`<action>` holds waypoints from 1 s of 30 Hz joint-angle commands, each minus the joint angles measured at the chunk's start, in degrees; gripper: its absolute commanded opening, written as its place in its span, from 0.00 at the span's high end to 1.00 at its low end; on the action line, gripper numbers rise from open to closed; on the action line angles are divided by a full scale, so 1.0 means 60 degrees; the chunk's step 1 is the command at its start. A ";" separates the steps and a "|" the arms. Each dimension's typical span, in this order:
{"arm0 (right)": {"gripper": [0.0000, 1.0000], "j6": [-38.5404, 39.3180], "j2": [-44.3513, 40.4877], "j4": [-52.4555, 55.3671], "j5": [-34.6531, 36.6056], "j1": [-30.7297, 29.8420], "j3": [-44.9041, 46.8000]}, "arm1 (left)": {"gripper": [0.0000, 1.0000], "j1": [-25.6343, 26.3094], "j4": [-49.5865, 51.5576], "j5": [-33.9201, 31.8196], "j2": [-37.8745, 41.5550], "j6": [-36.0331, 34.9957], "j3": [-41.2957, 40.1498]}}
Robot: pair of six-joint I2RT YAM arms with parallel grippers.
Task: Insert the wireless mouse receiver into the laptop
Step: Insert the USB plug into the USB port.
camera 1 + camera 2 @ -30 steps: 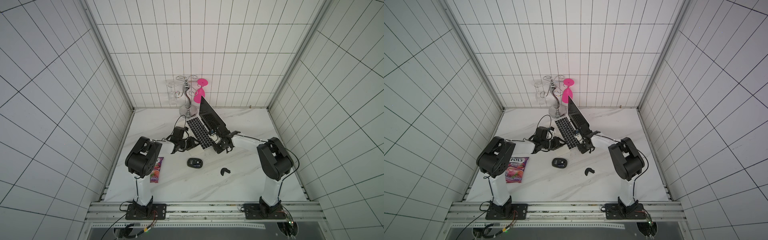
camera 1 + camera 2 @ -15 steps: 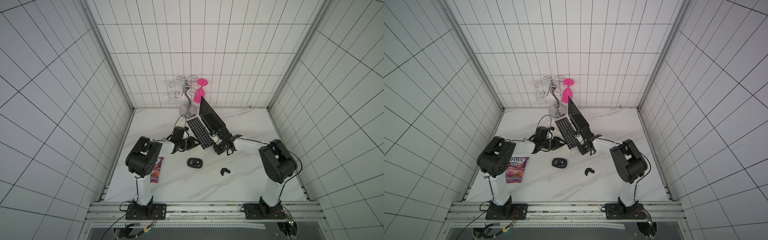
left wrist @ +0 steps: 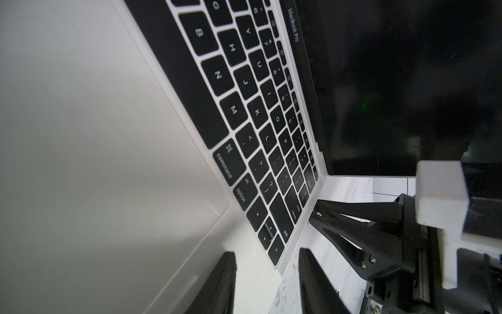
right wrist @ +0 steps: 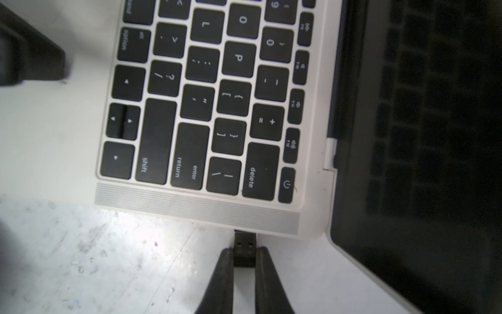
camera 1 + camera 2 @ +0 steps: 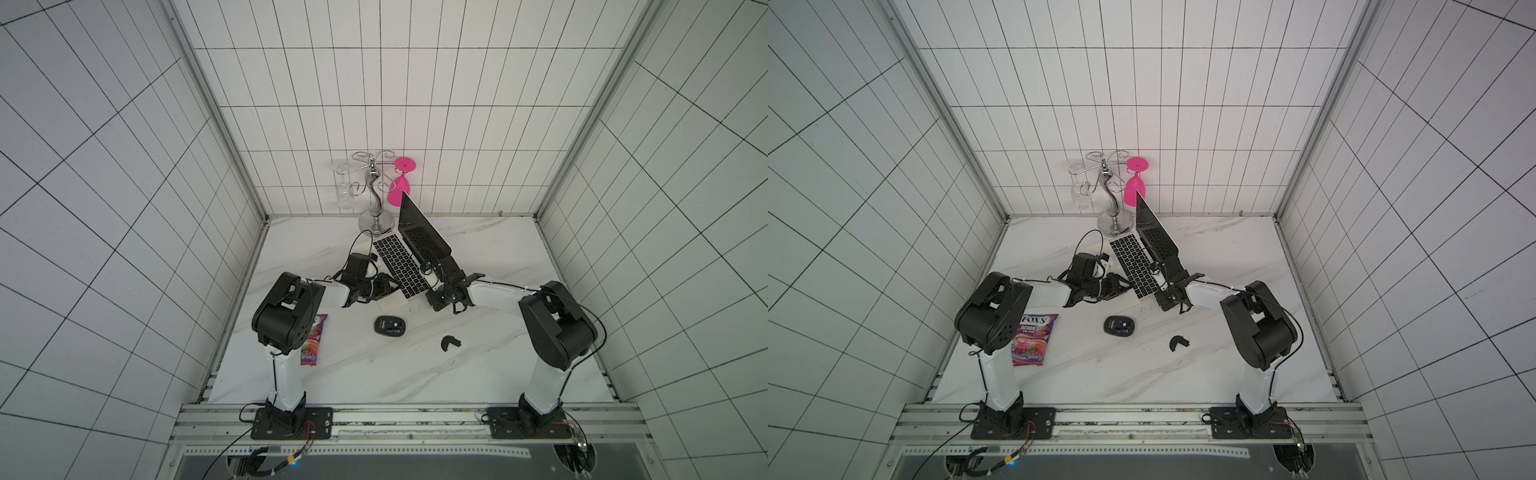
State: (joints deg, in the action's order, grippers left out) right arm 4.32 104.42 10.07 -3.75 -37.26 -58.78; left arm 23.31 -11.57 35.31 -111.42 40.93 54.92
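Nearly done tbh: the wireless mouse receiver (image 4: pixel 245 248) is pinched in the right gripper (image 4: pixel 244 253), lower middle of frame, tip lined up at the laptop (image 4: pixel 195 209) edge; full seating is left; the left gripper (image 3: pixel 265 251) is spread apart.

Robot test cell: white tiled walls (image 5: pixel 374 83), marble tabletop (image 5: pixel 374 370), rail-mounted arms (image 5: pixel 286 374).

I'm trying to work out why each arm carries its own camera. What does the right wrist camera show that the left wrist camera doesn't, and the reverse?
Only the right wrist view shows the mouse receiver, pinched in the right end effector with its tip at the laptop side edge.

Only the left wrist view shows the trackpad, the MacBook Pro lettering, and that end effector seen from the side.

Both show the keyboard, the dark screen and the marble table.
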 commanded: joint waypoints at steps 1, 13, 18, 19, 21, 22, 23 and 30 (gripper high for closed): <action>0.85 0.0129 0.0413 0.0302 -0.0327 -0.0261 0.0540 | 0.60 0.0037 0.0168 -0.0085 -0.0278 -0.0142 0.0065; 0.85 0.0145 0.0452 -0.0235 -0.0329 -0.0369 0.0934 | 0.60 0.0032 0.0163 -0.0081 -0.0308 -0.0142 0.0047; 0.85 0.0137 0.0513 -0.0440 -0.0279 -0.0376 0.0952 | 0.60 0.0036 0.0165 -0.0070 -0.0342 -0.0156 0.0053; 0.85 0.0138 0.0501 -0.0492 -0.0334 -0.0369 0.0970 | 0.60 0.0037 0.0165 -0.0070 -0.0342 -0.0154 0.0055; 0.86 0.0096 0.0470 -0.0624 -0.0436 -0.0379 0.1038 | 0.60 0.0033 0.0157 -0.0070 -0.0331 -0.0142 0.0054; 0.86 0.0087 0.0448 -0.0705 -0.0444 -0.0371 0.1093 | 0.60 0.0040 0.0164 -0.0077 -0.0340 -0.0142 0.0060; 0.86 0.0101 0.0450 -0.0749 -0.0444 -0.0381 0.1145 | 0.60 0.0033 0.0157 -0.0070 -0.0338 -0.0142 0.0061; 0.88 0.0123 0.0724 -0.0431 0.0190 -0.0368 0.0855 | 0.61 0.0028 0.0249 -0.0104 -0.0371 -0.0156 0.0019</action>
State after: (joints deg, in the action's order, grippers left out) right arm 4.45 103.20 3.07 -3.66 -38.33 -54.65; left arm 23.31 -11.81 35.57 -111.66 40.91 54.94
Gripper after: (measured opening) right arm 0.155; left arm 0.390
